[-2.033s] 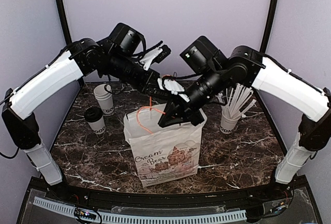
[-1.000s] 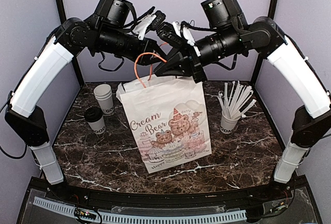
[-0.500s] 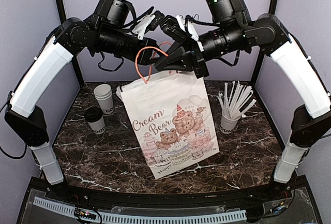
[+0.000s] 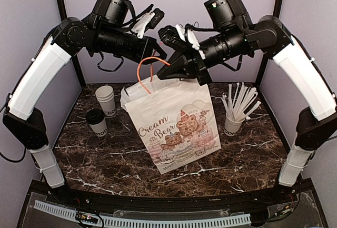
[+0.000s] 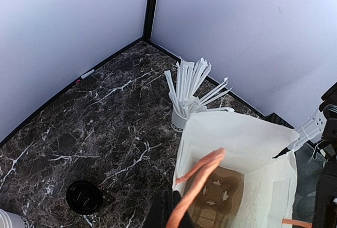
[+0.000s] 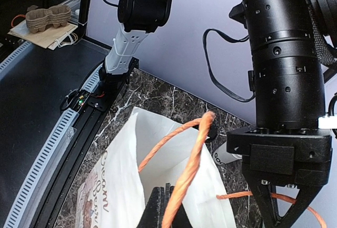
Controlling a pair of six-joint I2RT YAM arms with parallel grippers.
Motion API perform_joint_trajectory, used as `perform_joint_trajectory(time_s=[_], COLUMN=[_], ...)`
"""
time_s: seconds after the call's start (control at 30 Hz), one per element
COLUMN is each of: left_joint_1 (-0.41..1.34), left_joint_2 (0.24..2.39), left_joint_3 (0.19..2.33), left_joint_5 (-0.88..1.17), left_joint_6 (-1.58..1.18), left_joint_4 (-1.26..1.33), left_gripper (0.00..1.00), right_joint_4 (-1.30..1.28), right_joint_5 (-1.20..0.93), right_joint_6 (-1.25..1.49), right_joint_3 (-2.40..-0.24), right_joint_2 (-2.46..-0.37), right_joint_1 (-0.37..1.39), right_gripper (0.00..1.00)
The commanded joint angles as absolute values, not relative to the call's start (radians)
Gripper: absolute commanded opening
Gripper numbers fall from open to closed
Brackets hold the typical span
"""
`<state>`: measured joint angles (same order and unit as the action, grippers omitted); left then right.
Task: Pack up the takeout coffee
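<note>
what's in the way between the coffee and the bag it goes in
Nothing on the table stands between the coffee and the bag. The bag's mouth is open, but the orange handles cross above it with both jaws shut on them, so the coffee would likely have to go in past those.

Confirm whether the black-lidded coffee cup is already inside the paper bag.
No, the takeout coffee stands on the table to the left of the paper bag, outside it.
</note>
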<state>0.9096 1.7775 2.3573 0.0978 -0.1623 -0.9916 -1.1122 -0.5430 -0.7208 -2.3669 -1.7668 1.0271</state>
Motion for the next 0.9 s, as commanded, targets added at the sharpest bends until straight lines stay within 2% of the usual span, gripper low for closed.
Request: perform_joint_trajectory(time_s=[0.0, 0.87], left_joint_1=[0.907, 0.907], left_joint_2=[1.715, 1.706], left_joint_3=[2.378, 2.376], left_joint_5=[0.074, 0.036], left_joint_6=[-0.162, -0.160], left_joint_4=[-0.983, -1.034], left_gripper=[0.00, 0.00], right_joint_4=[-1.098, -1.090], right_joint_5=[-0.538, -0.499], right_joint_6=[-0.740, -0.747], right_joint_3=[-2.350, -2.334], right_joint_2=[-1.751, -1.776], right_joint_1=[1.040, 1.065], right_gripper=[0.00, 0.00])
